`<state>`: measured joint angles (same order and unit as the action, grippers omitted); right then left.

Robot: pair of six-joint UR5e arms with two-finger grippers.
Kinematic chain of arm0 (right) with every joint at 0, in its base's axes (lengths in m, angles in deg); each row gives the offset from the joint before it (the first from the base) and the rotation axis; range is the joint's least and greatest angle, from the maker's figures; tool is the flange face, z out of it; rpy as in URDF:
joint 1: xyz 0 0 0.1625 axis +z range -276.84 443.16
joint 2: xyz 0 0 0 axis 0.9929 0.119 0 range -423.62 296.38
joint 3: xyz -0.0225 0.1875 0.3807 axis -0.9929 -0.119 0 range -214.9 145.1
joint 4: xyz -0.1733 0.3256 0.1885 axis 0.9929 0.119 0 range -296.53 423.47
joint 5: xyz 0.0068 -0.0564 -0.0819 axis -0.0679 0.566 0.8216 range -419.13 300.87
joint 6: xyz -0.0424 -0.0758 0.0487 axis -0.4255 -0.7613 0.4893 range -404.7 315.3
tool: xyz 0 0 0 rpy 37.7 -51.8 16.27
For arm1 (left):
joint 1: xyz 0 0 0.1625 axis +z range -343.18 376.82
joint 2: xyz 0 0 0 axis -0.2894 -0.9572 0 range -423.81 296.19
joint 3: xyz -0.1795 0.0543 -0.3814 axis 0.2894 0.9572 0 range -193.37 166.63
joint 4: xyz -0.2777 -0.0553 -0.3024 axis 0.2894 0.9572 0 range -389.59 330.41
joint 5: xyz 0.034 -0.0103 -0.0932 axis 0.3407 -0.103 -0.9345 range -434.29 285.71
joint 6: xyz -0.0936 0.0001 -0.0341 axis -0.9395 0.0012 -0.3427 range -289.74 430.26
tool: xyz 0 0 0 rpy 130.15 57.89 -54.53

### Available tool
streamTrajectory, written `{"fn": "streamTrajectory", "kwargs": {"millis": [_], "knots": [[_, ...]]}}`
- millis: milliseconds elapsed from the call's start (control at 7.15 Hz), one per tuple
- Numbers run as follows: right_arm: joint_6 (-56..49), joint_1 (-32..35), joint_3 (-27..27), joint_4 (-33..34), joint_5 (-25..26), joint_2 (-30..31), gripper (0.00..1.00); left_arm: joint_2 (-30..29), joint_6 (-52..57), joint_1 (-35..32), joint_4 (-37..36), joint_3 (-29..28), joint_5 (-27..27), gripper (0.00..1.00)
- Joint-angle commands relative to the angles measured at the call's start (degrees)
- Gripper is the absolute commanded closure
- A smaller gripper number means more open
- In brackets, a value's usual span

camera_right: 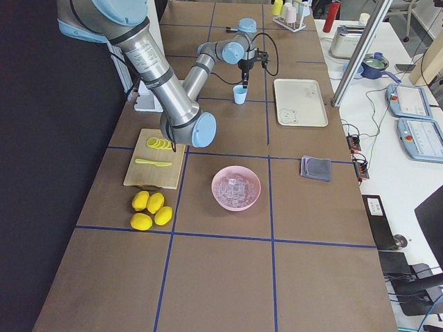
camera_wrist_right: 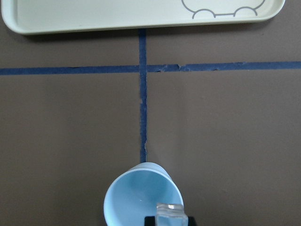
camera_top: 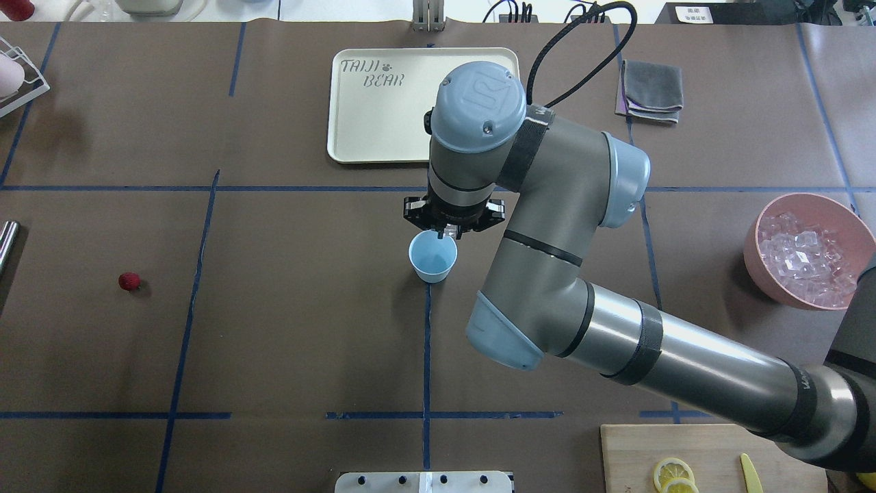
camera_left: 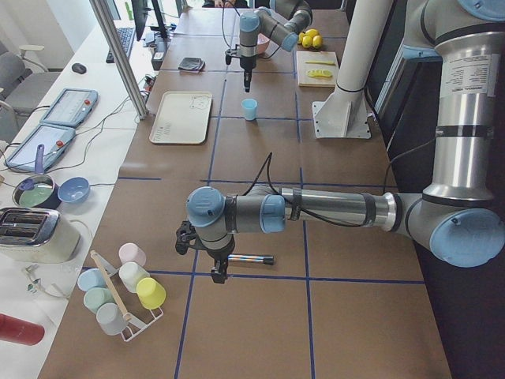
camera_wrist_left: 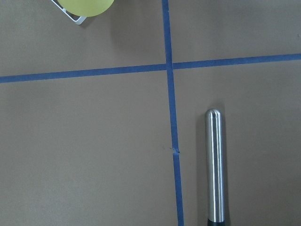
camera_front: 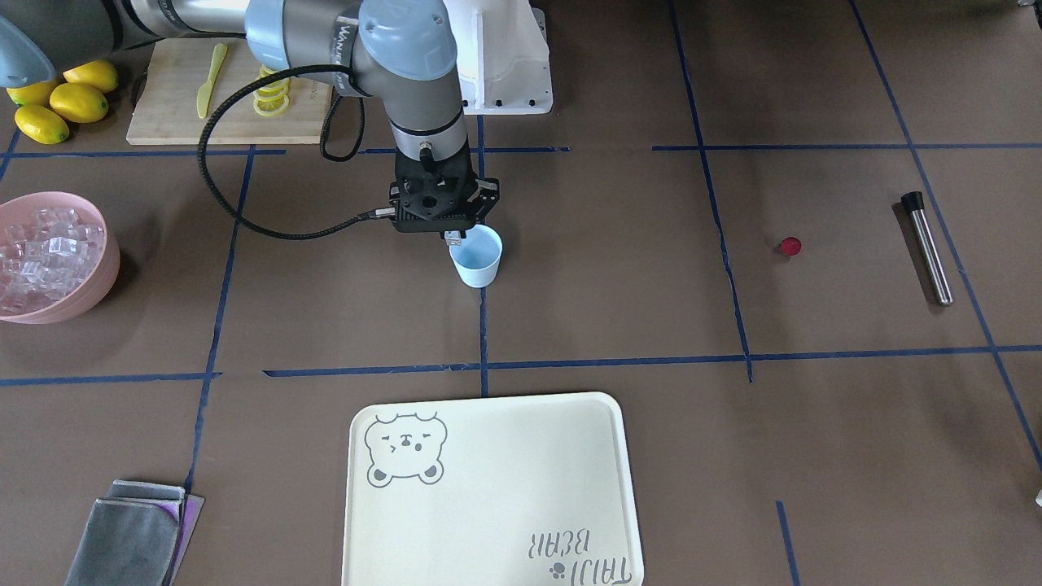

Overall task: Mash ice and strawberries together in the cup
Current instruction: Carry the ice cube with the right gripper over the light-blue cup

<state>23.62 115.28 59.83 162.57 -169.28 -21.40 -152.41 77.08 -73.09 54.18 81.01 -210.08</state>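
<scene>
my right gripper (camera_front: 453, 237) is clamped on one ice cube (camera_wrist_right: 169, 212), hanging just over the near rim of the cup (camera_front: 478, 260), which stands upright mid-counter (camera_front: 619, 325). i see nothing in it yet. the cube is hard and probably slick, so i pinch its flat faces. the cup looks light, thin and tippy, so i'd hold it low on the wall. the strawberry (camera_front: 790, 246) lies well apart and is likely soft. the pink bowl (camera_front: 98, 285) holds more ice. the left gripper (camera_left: 217, 275) is over the muddler (camera_wrist_left: 214, 165); i can't tell if it's clenched.
</scene>
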Motion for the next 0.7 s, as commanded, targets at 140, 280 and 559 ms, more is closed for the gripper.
{"fn": "streamTrajectory", "kwargs": {"millis": [140, 280, 559], "knots": [[0.4, -1.8, -1.7, -0.9, 1.2, -0.8, 0.96, 0.0, 0.0, 0.0, 0.0, -0.1, 0.0, 0.00], [0.4, -2.0, -1.7, -0.9, 1.1, -0.8, 0.94, 0.0, -0.1, 0.0, 0.0, -0.1, 0.0, 0.00], [0.3, -2.0, -1.9, -1.0, 1.2, -0.8, 0.53, 0.0, -0.1, 0.0, 0.0, -0.1, 0.0, 0.00]]}}
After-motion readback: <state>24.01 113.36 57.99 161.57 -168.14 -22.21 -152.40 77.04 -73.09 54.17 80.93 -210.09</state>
